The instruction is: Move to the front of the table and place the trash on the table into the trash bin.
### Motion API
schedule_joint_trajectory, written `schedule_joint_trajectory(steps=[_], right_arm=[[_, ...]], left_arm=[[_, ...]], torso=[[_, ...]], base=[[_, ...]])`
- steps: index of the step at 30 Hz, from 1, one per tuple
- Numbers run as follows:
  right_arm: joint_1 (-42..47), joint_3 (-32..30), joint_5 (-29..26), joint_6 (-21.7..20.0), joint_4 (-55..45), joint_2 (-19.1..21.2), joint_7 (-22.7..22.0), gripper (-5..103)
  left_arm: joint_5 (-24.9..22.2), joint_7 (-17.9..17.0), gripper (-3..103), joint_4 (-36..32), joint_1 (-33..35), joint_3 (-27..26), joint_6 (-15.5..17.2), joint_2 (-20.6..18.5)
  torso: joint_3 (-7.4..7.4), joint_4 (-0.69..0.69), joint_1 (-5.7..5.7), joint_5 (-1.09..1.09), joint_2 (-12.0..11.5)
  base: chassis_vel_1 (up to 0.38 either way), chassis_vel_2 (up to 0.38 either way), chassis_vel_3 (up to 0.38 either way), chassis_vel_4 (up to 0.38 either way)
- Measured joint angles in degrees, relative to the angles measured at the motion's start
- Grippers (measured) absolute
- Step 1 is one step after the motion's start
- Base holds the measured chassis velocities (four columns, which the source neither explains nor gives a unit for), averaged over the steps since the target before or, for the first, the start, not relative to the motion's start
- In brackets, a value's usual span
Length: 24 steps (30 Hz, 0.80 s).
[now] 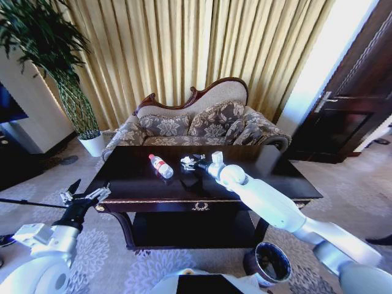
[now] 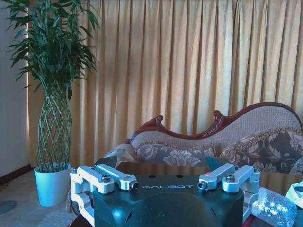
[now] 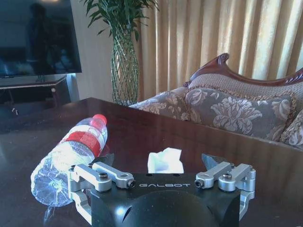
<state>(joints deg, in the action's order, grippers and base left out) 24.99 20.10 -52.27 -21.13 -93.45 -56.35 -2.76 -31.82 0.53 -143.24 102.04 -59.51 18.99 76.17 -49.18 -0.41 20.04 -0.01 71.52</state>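
The right gripper's (image 1: pixel 195 163) fingers stood spread wide over the dark worktop (image 1: pixel 269 177), holding nothing, with a crumpled white paper wad (image 3: pixel 164 161) lying on the wood between them, just ahead of the gripper body. In the head view that wad (image 1: pixel 188 162) sat right at the fingertips. Beside the gripper, toward the robot's left, the clear plastic bottle (image 1: pixel 161 166) lay on its side with its red cap pointing away toward the sofa (image 1: pixel 202 125); the right wrist view showed the bottle (image 3: pixel 71 156) close along the gripper's flank. The right arm reached forward across the worktop from low on the right.

The left gripper (image 1: pixel 86 196) hung off the worktop's left front corner, its fingers also open and empty. The trash bin (image 1: pixel 269 262) stood on the carpet near the worktop's right front leg, below the right arm. A potted plant (image 1: pixel 92 144) stood by the curtains.
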Motion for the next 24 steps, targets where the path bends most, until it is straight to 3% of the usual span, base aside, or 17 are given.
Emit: schedule_joint_trajectory(steps=[8,10,13,15,18,22,24], right_arm=[[0.02,1.09,1.7,1.4,2.28,-1.32,0.19,101],[0.02,1.19,1.84,1.48,2.34,-1.33,0.19,97],[0.0,1.49,2.31,1.64,2.36,-1.29,0.13,81],[0.06,1.55,2.39,1.65,2.33,-1.24,0.07,81],[0.41,1.65,2.93,1.66,2.07,-1.05,-0.06,65],[0.59,1.52,3.3,1.66,1.99,-0.98,-0.13,54],[0.71,1.24,3.36,1.66,1.85,-0.91,-0.23,42]], left_arm=[[0.06,0.0,100,0.0,-0.16,0.27,-0.06,0.27],[0.07,0.0,100,0.0,-0.17,0.31,-0.07,0.29],[0.07,0.0,100,0.0,-0.4,0.53,-0.09,0.32],[0.07,0.0,100,0.0,-0.45,0.58,-0.09,0.32],[0.08,-0.01,100,0.0,-0.51,0.72,-0.09,0.31],[0.08,-0.02,100,0.0,-0.52,0.77,-0.09,0.19],[0.09,-0.03,100,0.0,-0.63,0.94,-0.09,0.03]], torso=[[0.0,-0.02,0.0,0.0,0.0],[0.0,-0.02,-0.01,0.0,0.0],[0.0,-0.02,-0.01,0.0,0.0],[0.0,-0.02,-0.01,0.0,0.0],[0.0,-0.02,-0.01,0.0,0.0],[0.0,-0.02,-0.01,0.0,0.0],[0.0,-0.02,-0.01,0.0,0.0]], base=[[0.0,0.0,0.0,0.0],[0.0,0.0,0.0,0.0],[0.0,0.0,0.0,0.0],[0.0,0.0,0.0,0.0],[0.0,0.0,0.0,0.0],[0.0,0.0,0.0,0.0],[0.0,0.0,0.0,0.0]])
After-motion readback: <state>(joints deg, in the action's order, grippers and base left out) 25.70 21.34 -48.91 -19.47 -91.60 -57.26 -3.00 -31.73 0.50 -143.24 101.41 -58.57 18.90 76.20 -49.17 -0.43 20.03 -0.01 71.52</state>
